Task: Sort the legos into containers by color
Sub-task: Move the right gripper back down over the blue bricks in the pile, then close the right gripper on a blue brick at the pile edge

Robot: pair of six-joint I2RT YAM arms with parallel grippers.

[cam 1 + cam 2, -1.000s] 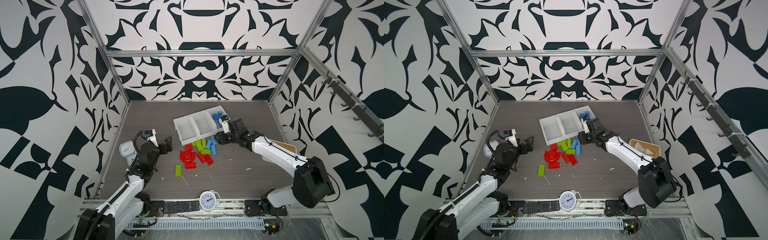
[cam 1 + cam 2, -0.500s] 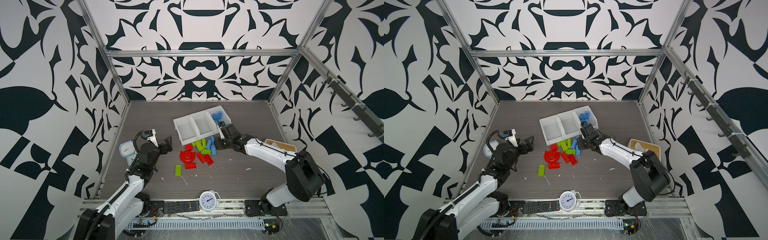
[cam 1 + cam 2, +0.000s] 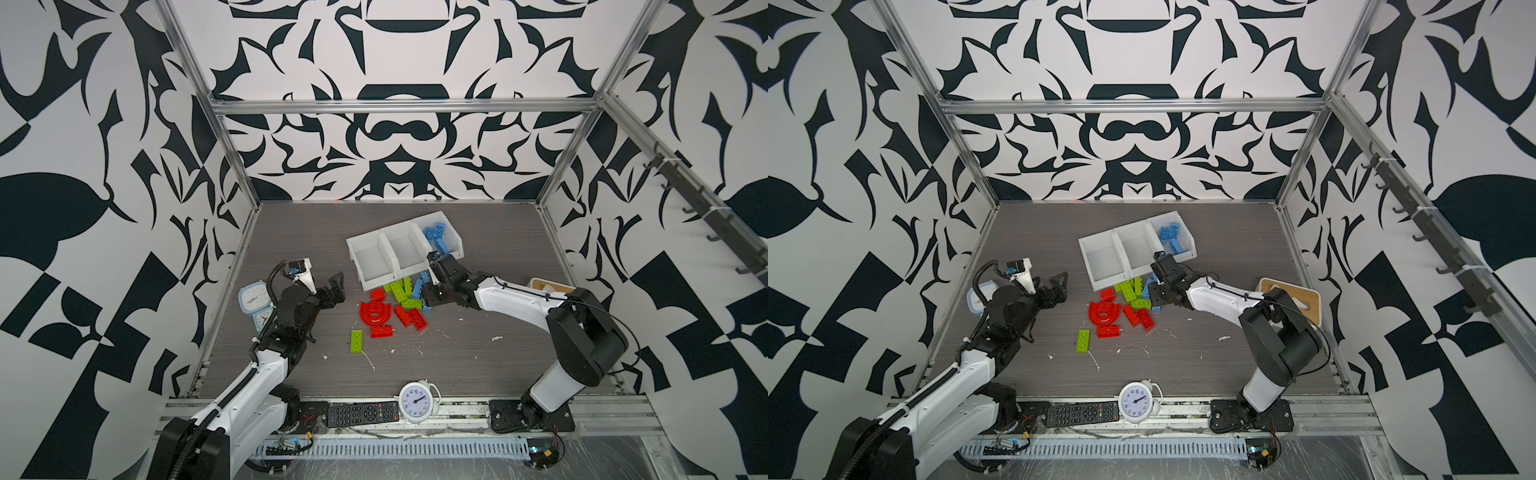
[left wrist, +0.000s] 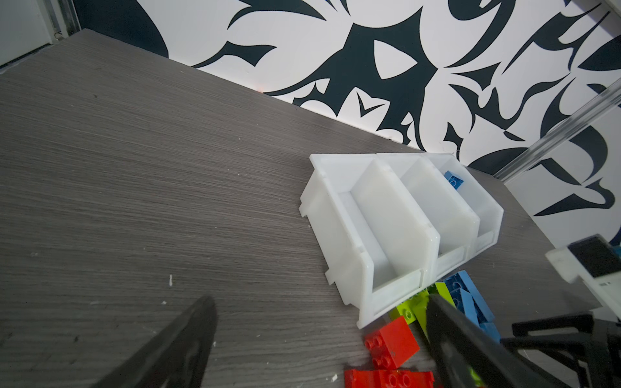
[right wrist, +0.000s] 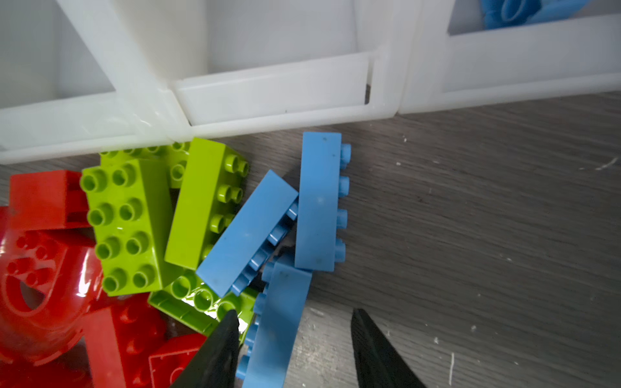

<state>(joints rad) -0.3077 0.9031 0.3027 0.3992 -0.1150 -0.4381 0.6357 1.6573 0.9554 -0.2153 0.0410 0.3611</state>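
My right fingers point(image 5: 376, 352) stand part-open astride a light blue studded plastic brick point(image 5: 279, 319), with a gap on one side, on the grey surface point(image 5: 470, 218) just near of the three joined white plastic bins point(image 5: 275, 90). My left fingers point(image 4: 174, 346) gape wide, left of the mixed-colour brick pile point(image 3: 399, 299).

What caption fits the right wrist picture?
Open right gripper straddles a blue brick near the bins.

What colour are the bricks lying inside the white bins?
Light blue. The bricks in the end bin show best in a top view.
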